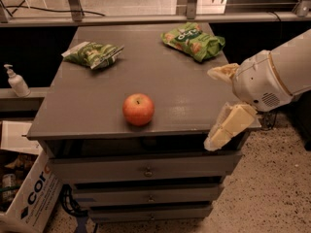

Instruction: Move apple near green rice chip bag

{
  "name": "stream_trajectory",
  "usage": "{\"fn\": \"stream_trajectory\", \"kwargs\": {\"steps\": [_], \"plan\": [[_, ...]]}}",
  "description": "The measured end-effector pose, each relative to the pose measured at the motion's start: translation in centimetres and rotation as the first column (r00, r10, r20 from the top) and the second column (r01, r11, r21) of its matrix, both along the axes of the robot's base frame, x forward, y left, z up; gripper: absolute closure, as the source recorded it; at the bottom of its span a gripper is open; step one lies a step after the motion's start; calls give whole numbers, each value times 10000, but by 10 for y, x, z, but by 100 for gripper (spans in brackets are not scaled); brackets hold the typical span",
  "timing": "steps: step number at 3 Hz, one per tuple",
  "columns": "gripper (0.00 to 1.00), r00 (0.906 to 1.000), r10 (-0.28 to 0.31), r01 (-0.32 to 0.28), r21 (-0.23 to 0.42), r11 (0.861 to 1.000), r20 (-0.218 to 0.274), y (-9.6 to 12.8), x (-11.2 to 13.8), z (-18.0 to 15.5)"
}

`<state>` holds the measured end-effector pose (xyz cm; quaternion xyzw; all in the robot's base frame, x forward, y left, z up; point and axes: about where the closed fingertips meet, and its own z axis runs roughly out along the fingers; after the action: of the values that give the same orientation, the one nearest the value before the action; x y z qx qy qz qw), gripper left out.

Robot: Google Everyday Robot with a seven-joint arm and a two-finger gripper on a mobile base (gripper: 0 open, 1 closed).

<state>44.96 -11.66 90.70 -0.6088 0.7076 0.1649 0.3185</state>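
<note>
The apple (138,109), red-orange with a short stem, sits near the front edge of the grey cabinet top (97,96). The green rice chip bag (193,41), bright lime green, lies at the back right of the top. My gripper (211,108) is at the right front corner of the cabinet, to the right of the apple and apart from it. Its two tan fingers (228,126) are spread wide and hold nothing. The white arm (272,79) comes in from the right.
A darker green-and-white bag (92,54) lies at the back left of the top. Drawers (146,169) fill the cabinet front. A soap dispenser (16,80) stands on a ledge at the left. A cardboard box (26,193) sits on the floor at the lower left.
</note>
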Motion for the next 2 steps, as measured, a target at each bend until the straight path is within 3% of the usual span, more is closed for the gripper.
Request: {"fn": "stream_trajectory", "kwargs": {"steps": [1, 2], "plan": [[0, 10000, 1, -1, 0, 10000, 1, 0, 0, 0], [0, 9992, -13, 0, 313, 9995, 393, 10, 6, -3]]}}
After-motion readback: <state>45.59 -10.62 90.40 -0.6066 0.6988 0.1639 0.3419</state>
